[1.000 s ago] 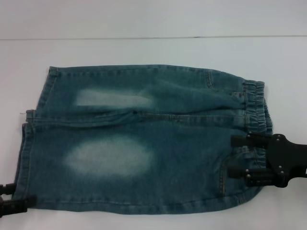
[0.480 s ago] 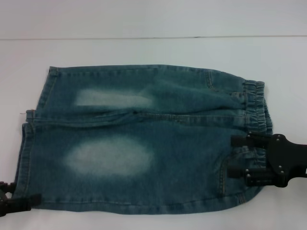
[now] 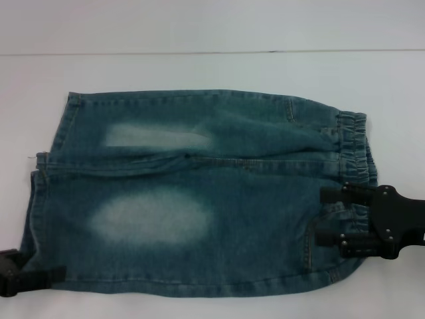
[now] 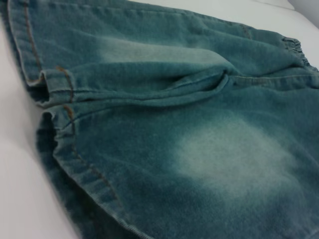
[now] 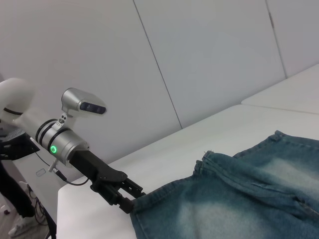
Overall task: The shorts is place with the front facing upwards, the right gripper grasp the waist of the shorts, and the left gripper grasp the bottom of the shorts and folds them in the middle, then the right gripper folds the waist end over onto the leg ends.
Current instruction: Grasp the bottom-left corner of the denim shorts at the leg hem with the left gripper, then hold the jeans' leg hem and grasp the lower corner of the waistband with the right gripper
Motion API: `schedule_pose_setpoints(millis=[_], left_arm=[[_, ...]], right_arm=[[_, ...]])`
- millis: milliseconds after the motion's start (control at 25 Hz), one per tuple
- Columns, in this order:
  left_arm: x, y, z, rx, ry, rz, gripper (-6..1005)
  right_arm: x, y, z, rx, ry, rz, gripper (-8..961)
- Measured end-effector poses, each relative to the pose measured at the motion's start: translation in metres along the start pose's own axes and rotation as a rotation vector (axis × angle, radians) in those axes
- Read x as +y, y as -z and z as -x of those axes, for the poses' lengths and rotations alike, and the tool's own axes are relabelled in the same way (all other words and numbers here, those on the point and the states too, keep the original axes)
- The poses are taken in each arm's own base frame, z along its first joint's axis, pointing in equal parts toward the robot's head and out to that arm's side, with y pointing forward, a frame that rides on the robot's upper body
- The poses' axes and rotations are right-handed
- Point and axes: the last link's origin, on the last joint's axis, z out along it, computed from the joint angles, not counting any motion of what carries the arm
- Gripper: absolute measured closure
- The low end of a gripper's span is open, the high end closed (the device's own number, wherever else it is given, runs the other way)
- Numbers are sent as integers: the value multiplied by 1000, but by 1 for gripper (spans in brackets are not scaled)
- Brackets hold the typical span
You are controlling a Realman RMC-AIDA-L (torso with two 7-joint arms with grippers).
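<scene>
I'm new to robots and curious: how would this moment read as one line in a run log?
shorts: flat on table, unfolded | left gripper: at leg hem corner | right gripper: open over waistband | fold: not started

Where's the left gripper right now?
In the head view the left gripper is at the bottom left corner, at the near leg hem of the denim shorts; the right gripper sits opposite at the elastic waistband.

White worktop fills the head view, bare surface on all sides; a thin dark seam line runs straight across its far part. In the right wrist view the worktop's corner edge shows pale grey; behind it stands a wall of light grey panels split by thin dark joints; dark clutter near the floor beside the worktop, too small to identify.
</scene>
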Motion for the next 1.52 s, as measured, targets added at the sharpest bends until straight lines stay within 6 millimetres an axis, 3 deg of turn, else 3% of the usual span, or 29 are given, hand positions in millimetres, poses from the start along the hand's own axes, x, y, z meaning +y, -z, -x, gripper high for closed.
schedule_pose_setpoints(millis=[200,440,640,880,1200,1520], left_arm=[[3,-5,-3,-40,-34,21,193],[3,-7,-8,-45,-29,13,398],[1,-6,-10,-38,-32,2,644],[1,-6,-11,-34,-35,0,780],[2,-6,-18,16,-44,7,986],[5,-12,-23,58,-47,30,985]], right_arm=[[1,1,0,-3,-1,4,24],[5,9,3,-42,-6,13,24],[6,23,3,-96,-19,-29,24],[5,35,0,-101,-45,-64,25],[4,75,-13,-97,-187,-181,25],[-2,91,-36,-88,-379,-318,25]])
